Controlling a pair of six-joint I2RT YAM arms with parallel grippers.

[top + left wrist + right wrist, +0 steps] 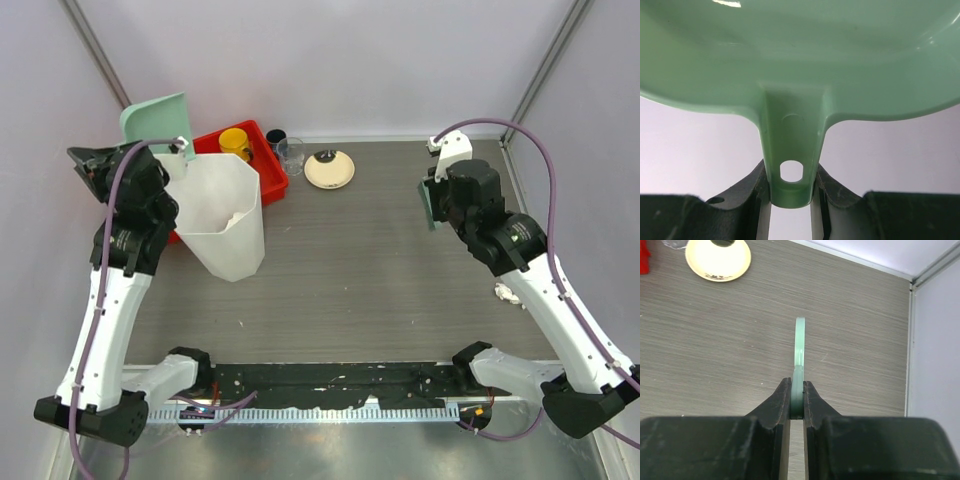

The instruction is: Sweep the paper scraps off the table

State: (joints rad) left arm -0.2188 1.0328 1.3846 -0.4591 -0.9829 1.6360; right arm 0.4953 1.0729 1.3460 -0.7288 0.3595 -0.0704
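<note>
My left gripper [160, 158] [790, 186] is shut on the handle of a pale green dustpan [155, 120] [800, 55]. It holds the pan raised and tipped over a tall white bin [225, 215] at the left. My right gripper [436, 197] [797, 400] is shut on a thin green flat sweeping tool [427, 207] [799, 340], held edge-on above the table [370, 270] [715, 340] at the right. One crumpled white paper scrap [508, 294] lies on the table beside my right forearm. Another scrap shows inside the bin.
A red tray [262, 172] at the back left holds a yellow cup [235, 143]. A dark cup [275, 138] and a clear glass [292, 153] stand beside it. A round cream plate [330, 168] [717, 257] sits at the back centre. Pale walls enclose the table.
</note>
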